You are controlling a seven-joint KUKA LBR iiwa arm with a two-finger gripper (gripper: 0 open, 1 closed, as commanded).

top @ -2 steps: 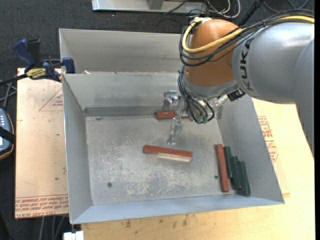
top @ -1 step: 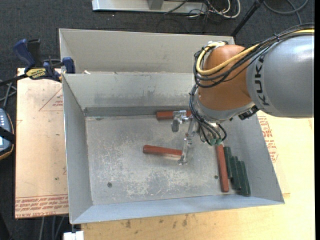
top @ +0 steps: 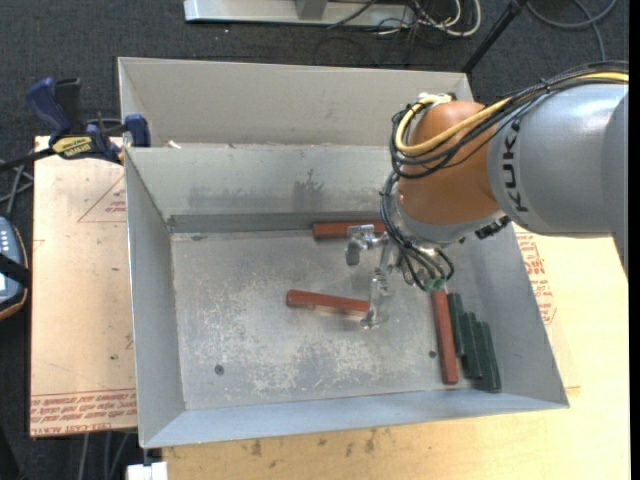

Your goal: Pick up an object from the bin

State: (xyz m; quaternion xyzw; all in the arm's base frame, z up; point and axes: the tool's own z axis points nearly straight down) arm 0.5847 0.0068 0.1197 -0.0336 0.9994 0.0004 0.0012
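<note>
Gripper low over the middle of the grey metal bin, its tip at the right-hand end of a reddish-brown flat stick. The stick lies nearly crosswise on the bin floor, alone, well apart from everything else. From where I stand I cannot tell whether the gripper is released or clenched; metal parts and cables overlap there. Judgement: the step in hand is the grasp on that stick. To do it well, take it a little inboard of the end rather than at the very tip, or it may pivot and slip out on the lift. Straddle it across its narrow width and go right down to the floor, since it lies flat and thin. Then lift straight up. A second reddish-brown stick at the back wall, and a third reddish-brown stick beside dark green bars at the right, lie out of the way.
</note>
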